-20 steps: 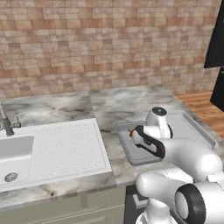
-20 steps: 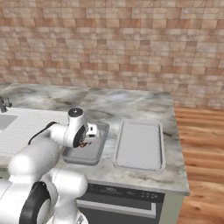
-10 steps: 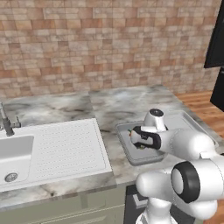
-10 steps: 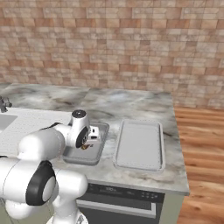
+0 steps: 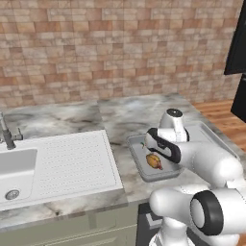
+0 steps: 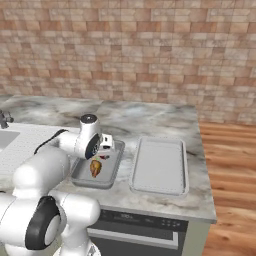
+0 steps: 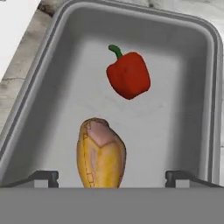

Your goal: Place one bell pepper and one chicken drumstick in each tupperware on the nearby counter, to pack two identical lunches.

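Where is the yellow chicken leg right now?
The plump golden-tan chicken drumstick lies inside the narrower grey tupperware, beside the small red bell pepper, left of the wider grey container.

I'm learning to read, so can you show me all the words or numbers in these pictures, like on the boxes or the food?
There are no words, numbers or signs to read here.
The narrower tupperware is plain grey.
The bell pepper and the chicken drumstick inside it carry no label.
The wider tupperware and the counter are bare too.
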